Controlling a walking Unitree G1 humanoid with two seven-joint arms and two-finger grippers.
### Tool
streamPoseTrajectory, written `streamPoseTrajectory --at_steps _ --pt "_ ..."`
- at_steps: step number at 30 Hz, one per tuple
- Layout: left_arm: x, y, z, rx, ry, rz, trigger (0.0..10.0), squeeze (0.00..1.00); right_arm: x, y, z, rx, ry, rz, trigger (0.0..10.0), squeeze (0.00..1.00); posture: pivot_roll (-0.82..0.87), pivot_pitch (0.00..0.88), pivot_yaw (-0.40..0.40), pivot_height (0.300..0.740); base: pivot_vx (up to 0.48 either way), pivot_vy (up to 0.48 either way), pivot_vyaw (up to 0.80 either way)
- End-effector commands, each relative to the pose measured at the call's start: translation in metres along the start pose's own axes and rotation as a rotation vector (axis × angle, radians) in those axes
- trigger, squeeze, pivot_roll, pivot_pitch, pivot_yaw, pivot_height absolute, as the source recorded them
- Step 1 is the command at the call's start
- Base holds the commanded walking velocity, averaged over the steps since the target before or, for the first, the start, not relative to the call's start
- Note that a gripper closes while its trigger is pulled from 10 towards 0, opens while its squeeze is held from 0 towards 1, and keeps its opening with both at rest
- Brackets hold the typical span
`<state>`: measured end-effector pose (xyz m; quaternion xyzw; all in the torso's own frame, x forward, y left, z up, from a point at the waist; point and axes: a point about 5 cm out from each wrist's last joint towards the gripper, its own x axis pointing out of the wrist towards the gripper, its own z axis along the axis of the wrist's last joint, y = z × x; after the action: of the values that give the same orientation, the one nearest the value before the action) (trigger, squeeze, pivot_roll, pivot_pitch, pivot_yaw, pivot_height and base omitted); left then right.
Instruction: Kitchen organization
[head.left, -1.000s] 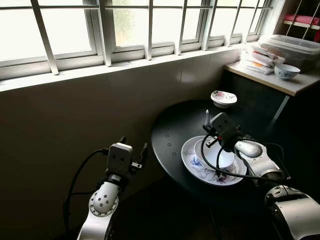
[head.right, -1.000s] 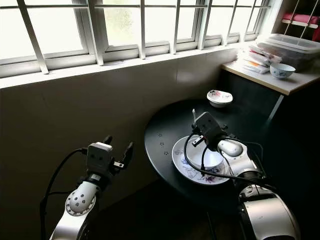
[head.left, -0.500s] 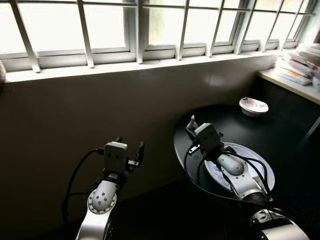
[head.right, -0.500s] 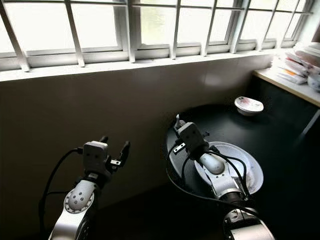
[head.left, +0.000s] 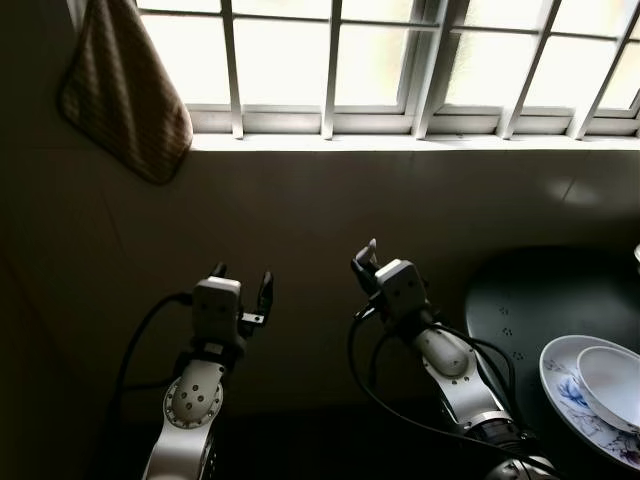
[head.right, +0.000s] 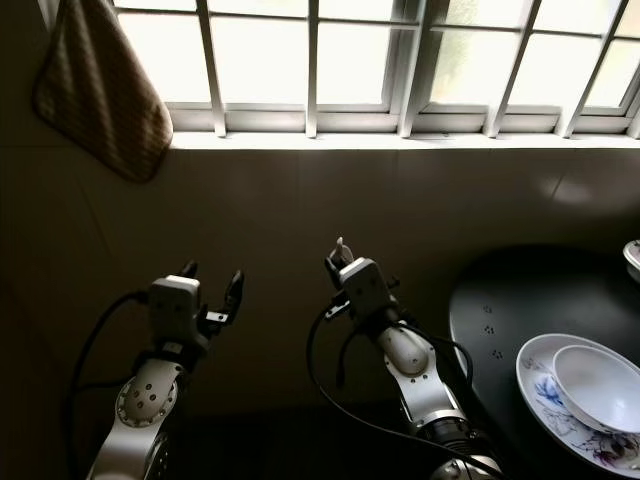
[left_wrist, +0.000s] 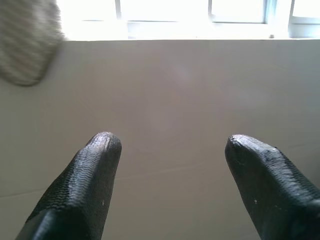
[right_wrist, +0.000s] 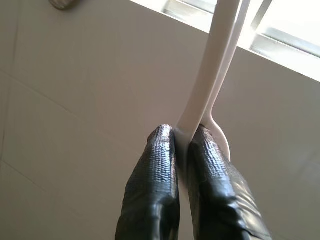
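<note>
My right gripper (right_wrist: 181, 131) is shut on a white spoon (right_wrist: 215, 65), pinching it near the bowl end so the handle sticks out past the fingertips. In the left eye view that gripper (head.left: 365, 262) is raised in front of the tiled wall, left of the round black table (head.left: 520, 290). A patterned plate (head.left: 562, 378) with a white bowl (head.left: 610, 372) in it lies on the table at the far right. My left gripper (head.left: 242, 283) is held up to the left, open and with nothing between its fingers (left_wrist: 100, 150).
A barred window (head.left: 380, 60) with a sill runs along the top of the wall. A checked cloth (head.left: 125, 85) hangs at the upper left. The table edge is close to my right arm.
The camera has swung left, so the table and plate have slid to the right edge and the cloth has come into view. My right gripper still holds the spoon, now off the table.
</note>
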<state>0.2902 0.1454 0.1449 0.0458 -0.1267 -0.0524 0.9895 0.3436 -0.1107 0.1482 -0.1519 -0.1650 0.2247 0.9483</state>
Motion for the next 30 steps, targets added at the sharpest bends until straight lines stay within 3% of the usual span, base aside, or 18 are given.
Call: streamPoseTrajectory --at_steps 1,5,14,22,30 --pt "0.001 0.007 0.006 0.018 -0.032 0.035 10.0 0.0 0.007 -0.001 0.017 -0.011 -0.08 -0.019 0.0 0.0 0.13 0.0 -0.066 0.74 0.0 0.0 0.8" --pt "0.004 0.018 0.019 0.063 -0.108 0.111 10.0 0.0 0.01 0.003 0.033 -0.067 -0.17 -0.03 0.0 0.0 0.13 0.0 -0.063 0.74 0.064 0.0 0.8" --pt "0.006 0.028 0.043 0.129 -0.214 0.174 10.0 0.0 0.017 0.006 0.052 -0.068 -0.242 -0.036 0.0 0.0 0.14 0.0 -0.064 0.74 0.37 0.0 0.8" --pt "0.008 0.025 0.049 0.133 -0.245 0.164 10.0 0.0 0.025 0.002 0.061 -0.106 -0.268 -0.036 0.0 0.0 0.15 0.0 -0.066 0.74 0.4 0.0 0.8" --pt "0.01 0.016 0.047 0.083 -0.224 0.128 10.0 0.0 0.027 0.002 0.064 -0.096 -0.273 -0.037 0.0 0.0 0.15 0.0 -0.065 0.74 0.0 0.0 0.8"
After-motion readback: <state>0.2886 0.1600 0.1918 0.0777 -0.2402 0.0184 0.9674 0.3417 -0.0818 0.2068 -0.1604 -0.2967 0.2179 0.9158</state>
